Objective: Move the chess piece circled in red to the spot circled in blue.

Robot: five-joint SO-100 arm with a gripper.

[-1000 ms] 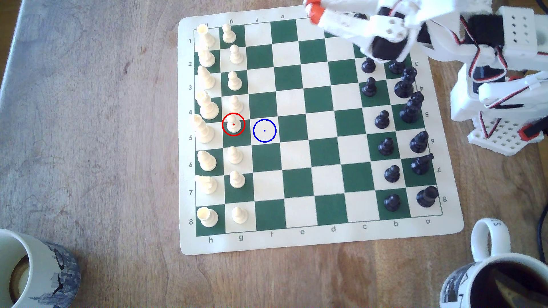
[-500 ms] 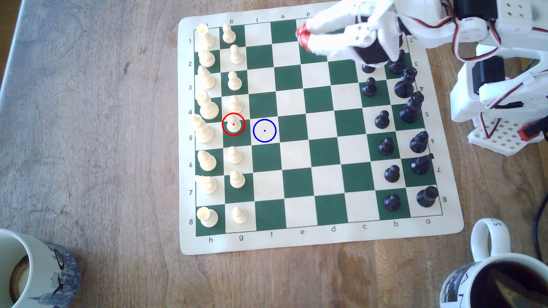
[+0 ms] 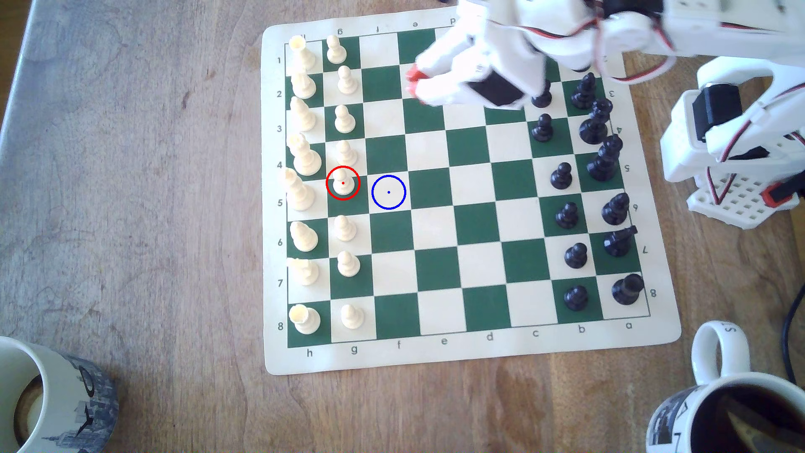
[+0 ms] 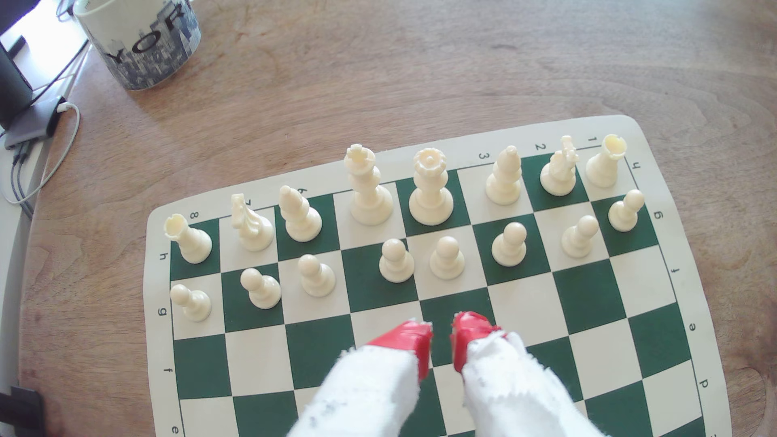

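Wooden desk [image 3: 130, 218], board [image 3: 435, 361] laid out, and the pincer [image 3: 411, 82] hovers empty with tips barely parted, the ringed pawn [image 3: 343, 185] well ahead of it beside the blue spot [image 3: 389, 192], so it should widen before dropping over the head.

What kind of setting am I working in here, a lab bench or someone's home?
Probably a home or office desk, not a lab: a worn wooden tabletop, a roll-up chess mat, a mug of dark drink, and a cabled device at the table edge.
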